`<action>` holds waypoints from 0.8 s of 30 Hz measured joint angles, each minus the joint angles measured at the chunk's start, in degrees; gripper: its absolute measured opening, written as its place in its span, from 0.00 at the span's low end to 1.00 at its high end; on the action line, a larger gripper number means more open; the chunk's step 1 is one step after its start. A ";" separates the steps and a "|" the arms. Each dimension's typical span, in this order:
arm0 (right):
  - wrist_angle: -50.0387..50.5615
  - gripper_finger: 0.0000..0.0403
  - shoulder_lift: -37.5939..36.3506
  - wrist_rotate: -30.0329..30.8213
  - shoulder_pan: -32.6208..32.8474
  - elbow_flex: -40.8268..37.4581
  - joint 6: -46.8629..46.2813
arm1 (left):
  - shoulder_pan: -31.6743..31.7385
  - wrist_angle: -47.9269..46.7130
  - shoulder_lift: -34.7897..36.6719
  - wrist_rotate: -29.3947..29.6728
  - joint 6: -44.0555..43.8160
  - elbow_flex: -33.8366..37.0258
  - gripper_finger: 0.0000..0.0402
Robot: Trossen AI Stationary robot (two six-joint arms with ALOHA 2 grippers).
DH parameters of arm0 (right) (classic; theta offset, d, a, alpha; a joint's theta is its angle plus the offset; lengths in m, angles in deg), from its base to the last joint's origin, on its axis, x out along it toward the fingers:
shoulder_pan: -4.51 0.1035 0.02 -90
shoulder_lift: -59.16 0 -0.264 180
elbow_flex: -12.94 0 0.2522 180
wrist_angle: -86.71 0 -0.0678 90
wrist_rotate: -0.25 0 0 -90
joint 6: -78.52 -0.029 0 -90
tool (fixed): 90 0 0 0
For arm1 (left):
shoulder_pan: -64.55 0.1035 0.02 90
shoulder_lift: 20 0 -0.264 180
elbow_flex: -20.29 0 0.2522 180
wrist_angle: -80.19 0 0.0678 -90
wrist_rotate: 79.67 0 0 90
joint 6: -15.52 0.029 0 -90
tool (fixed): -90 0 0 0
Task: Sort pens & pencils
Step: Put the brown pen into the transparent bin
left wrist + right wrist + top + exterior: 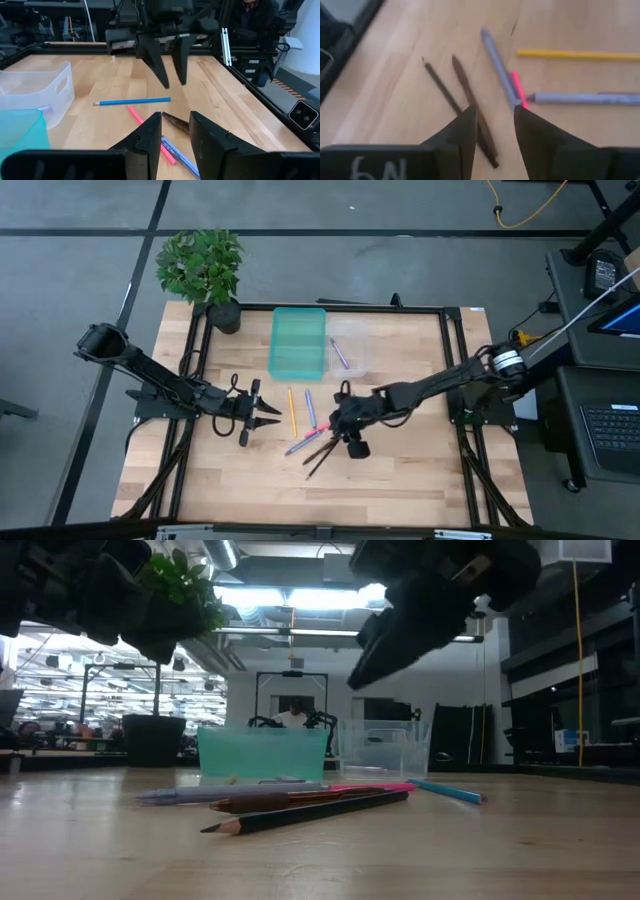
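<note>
Beyond the teal tray (pixel 383 748) — low view only — a person (pixel 294 716) sits.

Overhead, table-level, two wrist views

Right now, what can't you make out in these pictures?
- Pens versus pencils: the sticks are too small in the high view to tell apart.
- Clear tray contents: low view, its wall blurs them.
- Brown stick: right wrist view, its end is blurred between the right gripper's fingers.
- Left gripper: wrist view cuts off the fingers' bases.
</note>
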 joint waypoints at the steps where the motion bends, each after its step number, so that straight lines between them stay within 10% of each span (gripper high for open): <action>1: 2.11 0.31 1.14 -0.04 0.27 1.47 0.00 | 0.00 -0.08 0.00 0.00 0.00 0.00 0.23; 24: 12.00 0.28 15.22 -0.04 2.00 16.64 3.10 | 0.00 -0.43 0.01 -0.04 -0.04 -0.02 0.23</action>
